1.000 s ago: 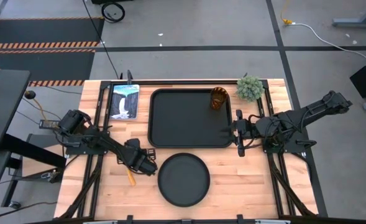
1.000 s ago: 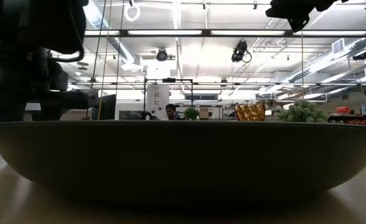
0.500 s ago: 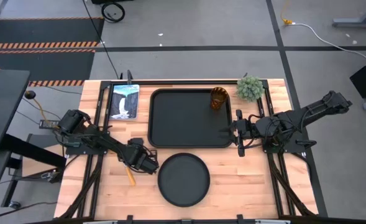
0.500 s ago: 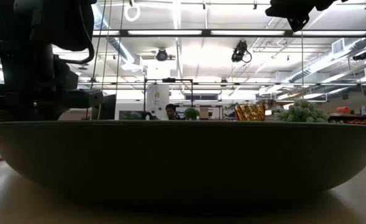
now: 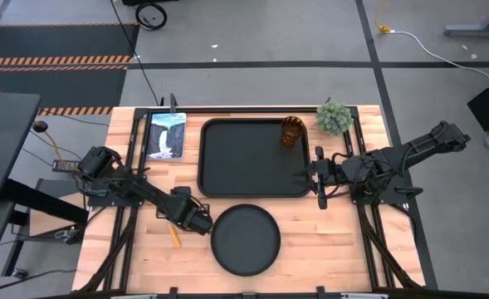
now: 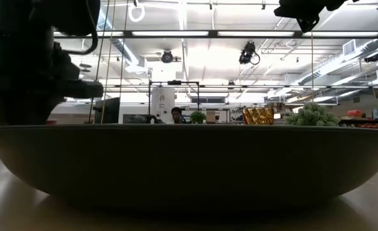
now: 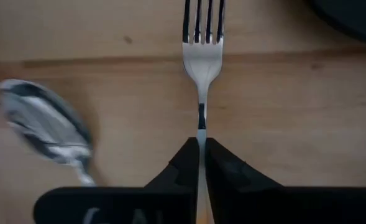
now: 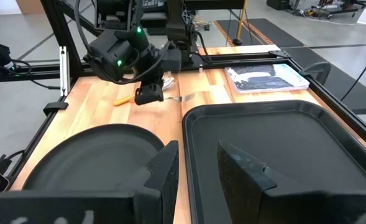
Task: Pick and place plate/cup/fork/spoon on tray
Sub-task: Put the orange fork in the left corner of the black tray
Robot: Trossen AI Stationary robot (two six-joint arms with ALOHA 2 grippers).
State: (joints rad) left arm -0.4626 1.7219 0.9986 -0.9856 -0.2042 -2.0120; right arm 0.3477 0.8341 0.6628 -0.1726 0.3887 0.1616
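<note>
The fork [image 7: 202, 56] lies along the wood just left of the round black plate [image 5: 244, 239], with my left gripper [image 7: 201, 152] shut on it. The spoon [image 7: 43, 127] lies beside it, bowl on the table. An orange handle [image 5: 174, 234] sticks out near the gripper [image 5: 192, 218]; whose it is I cannot tell. The amber cup [image 5: 291, 130] stands in the far right corner of the black tray [image 5: 227, 158]. My right gripper [image 8: 201, 171] hangs open over the tray's right rim. My left gripper pinches the fork's thin metal neck [image 7: 201, 124] just below the pronged head, between its two fingertips. The fingers come from above, one on each side of the neck. The handle end is hidden under the gripper. Whether the fork is off the table I cannot tell.
A blue-white picture card [image 5: 166, 135] lies left of the tray and a small green plant [image 5: 334, 117] stands at the far right. In the low view the plate's rim [image 6: 189, 167] fills the foreground. Bare wood lies right of the plate.
My left gripper has edged a little toward the plate and the table's near edge. The right arm, plate, tray and cup have kept still.
</note>
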